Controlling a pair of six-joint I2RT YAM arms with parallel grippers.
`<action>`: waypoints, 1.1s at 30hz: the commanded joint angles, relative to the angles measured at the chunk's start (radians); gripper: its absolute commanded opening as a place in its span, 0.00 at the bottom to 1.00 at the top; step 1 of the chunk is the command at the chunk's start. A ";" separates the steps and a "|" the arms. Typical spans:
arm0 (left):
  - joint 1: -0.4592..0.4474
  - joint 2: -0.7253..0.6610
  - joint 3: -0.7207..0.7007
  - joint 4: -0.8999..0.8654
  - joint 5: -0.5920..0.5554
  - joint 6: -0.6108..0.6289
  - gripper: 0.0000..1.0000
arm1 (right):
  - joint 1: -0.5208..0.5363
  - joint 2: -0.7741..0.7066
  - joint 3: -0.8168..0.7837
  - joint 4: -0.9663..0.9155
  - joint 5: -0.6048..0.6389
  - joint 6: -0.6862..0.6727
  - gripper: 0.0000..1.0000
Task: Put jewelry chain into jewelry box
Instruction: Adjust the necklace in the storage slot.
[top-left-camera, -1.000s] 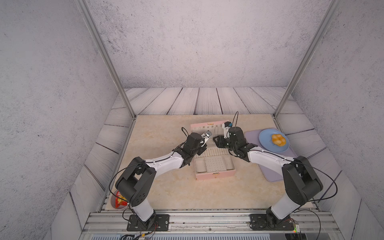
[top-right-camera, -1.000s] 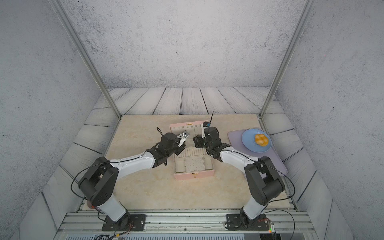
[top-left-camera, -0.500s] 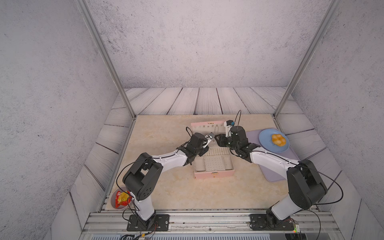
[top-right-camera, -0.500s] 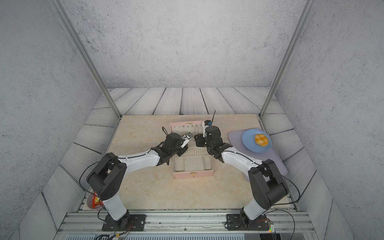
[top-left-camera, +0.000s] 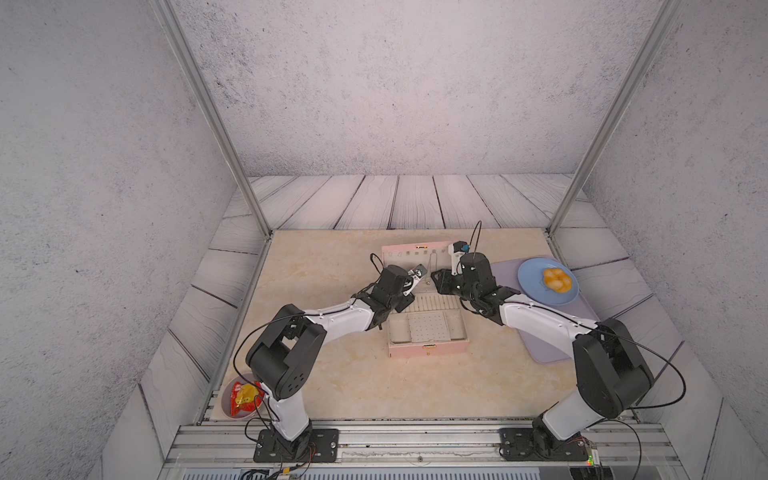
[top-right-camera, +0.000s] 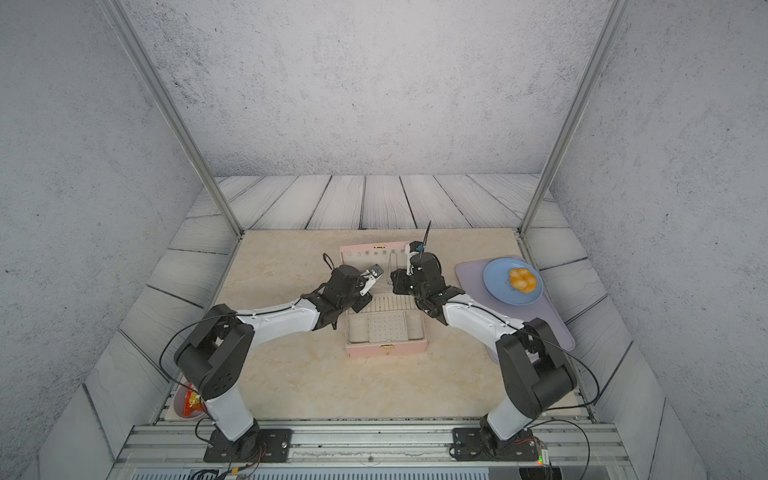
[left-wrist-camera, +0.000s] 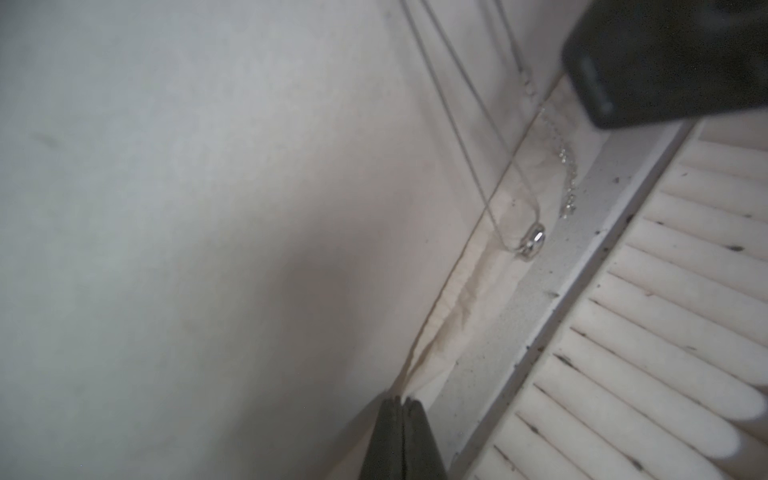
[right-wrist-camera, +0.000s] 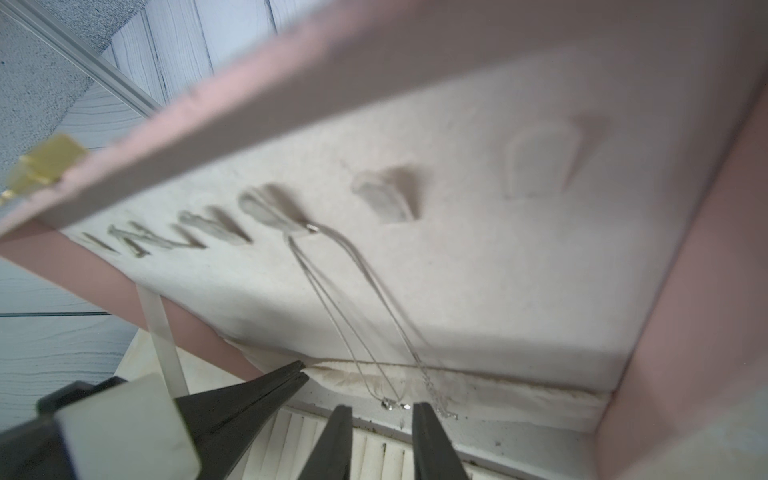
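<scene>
**Top views.** In both top views a beige marbled table (top-left-camera: 332, 382) fills the lower centre. It is bounded by grey plank panels (top-left-camera: 415, 203), rough grey walls (top-left-camera: 415, 83) and two aluminium posts (top-left-camera: 210, 116). The jewelry box (top-left-camera: 428, 352) sits open at mid-table with its lid (top-left-camera: 405, 262) upright on the far side. A lilac mat (top-left-camera: 548, 351) with a blue plate (top-left-camera: 530, 286) lies at centre right. A bowl (top-left-camera: 226, 405) holding a red packet lies at lower left. The left gripper (top-left-camera: 422, 274) and the right gripper (top-left-camera: 435, 276) meet close together in front of the lid. The jewelry chain (top-left-camera: 432, 264) appears only as faint lines against the lid lining.

**Left wrist view.** The left gripper (left-wrist-camera: 402, 411), at bottom centre, is clenched, pad against pad. Its tips touch the edge of the cream fabric pocket (left-wrist-camera: 465, 299). Whether fabric is pinched cannot be determined. The jewelry chain (left-wrist-camera: 457, 108) descends from the top edge to a small silver pendant (left-wrist-camera: 533, 243) at centre right, lying on the pocket. The ridged ring slots (left-wrist-camera: 665, 332) occupy the lower right.

**Right wrist view.** The right gripper (right-wrist-camera: 384, 442), at bottom centre, is released. Its fingers (right-wrist-camera: 340, 444) stand apart with nothing between them. The jewelry chain (right-wrist-camera: 332, 311) hangs from a hook (right-wrist-camera: 299, 224) on the lid lining. The pendant (right-wrist-camera: 390, 403) rests just beyond the fingertips. A gold clasp (right-wrist-camera: 45, 162) shows at upper left.
</scene>
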 joint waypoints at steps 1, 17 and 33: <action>-0.006 -0.003 -0.029 -0.027 0.087 -0.005 0.00 | -0.002 0.024 0.001 -0.002 0.007 -0.006 0.27; -0.016 -0.024 -0.075 -0.029 0.218 0.073 0.00 | -0.002 0.064 0.012 -0.010 0.060 -0.012 0.30; -0.027 -0.038 -0.086 -0.002 0.090 0.056 0.00 | -0.002 0.024 -0.010 -0.025 0.085 -0.033 0.18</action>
